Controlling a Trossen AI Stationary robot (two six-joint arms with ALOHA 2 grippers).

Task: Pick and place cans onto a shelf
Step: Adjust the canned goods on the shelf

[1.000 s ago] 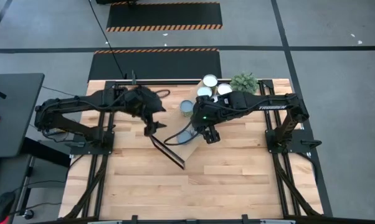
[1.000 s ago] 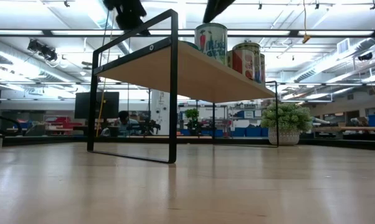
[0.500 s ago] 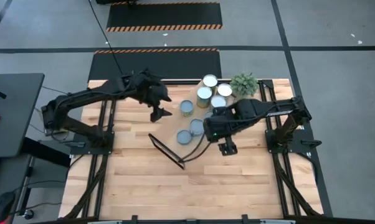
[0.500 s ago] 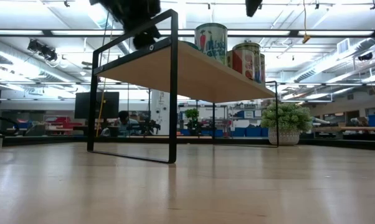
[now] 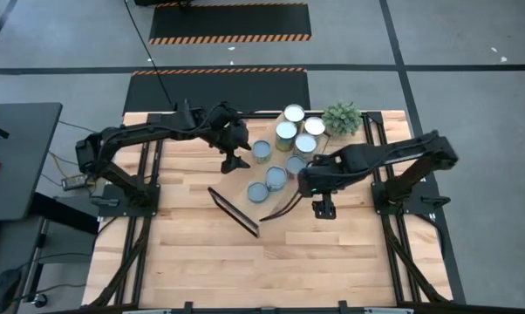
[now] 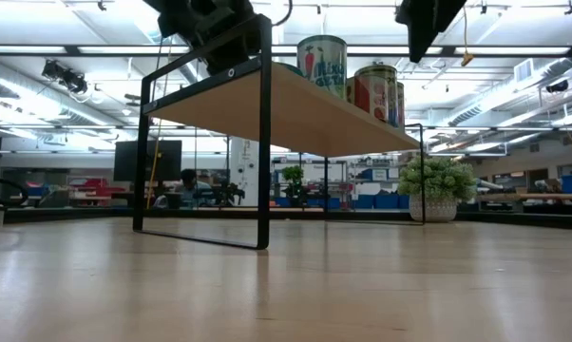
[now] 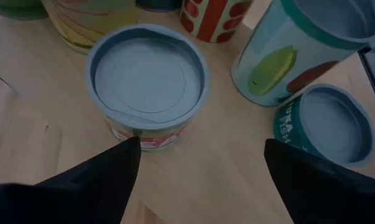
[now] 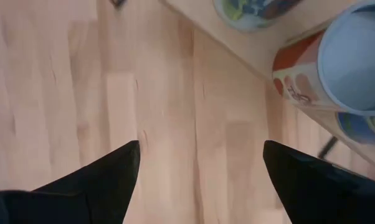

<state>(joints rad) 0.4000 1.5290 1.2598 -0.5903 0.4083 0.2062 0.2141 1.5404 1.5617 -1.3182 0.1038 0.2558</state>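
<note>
Several cans with pale round tops stand on the light-wood shelf [image 6: 286, 106], whose dark end frame [image 5: 235, 211] shows in the high view. My left gripper [image 5: 236, 159] hovers open above the shelf, just left of a pale-blue-topped can [image 5: 262, 152]. In the left wrist view this can [image 7: 147, 84] lies ahead of that gripper [image 7: 201, 144], slightly to one side. My right gripper [image 5: 322, 208] hangs open over bare table, right of the cans [image 5: 276, 177]; the right wrist view shows nothing between the fingers of this gripper [image 8: 200, 144].
A small potted plant [image 5: 342, 117] stands at the far right of the table, behind the cans. More cans [image 5: 294, 113] cluster at the shelf's far end. The near half of the wooden tabletop [image 5: 271, 262] is bare.
My left gripper has moved toward the table's right edge and down, coming close to the pale-blue-topped can. My right gripper has drawn away from the cans toward the table's right and near edges and now hangs over the table beside the shelf.
</note>
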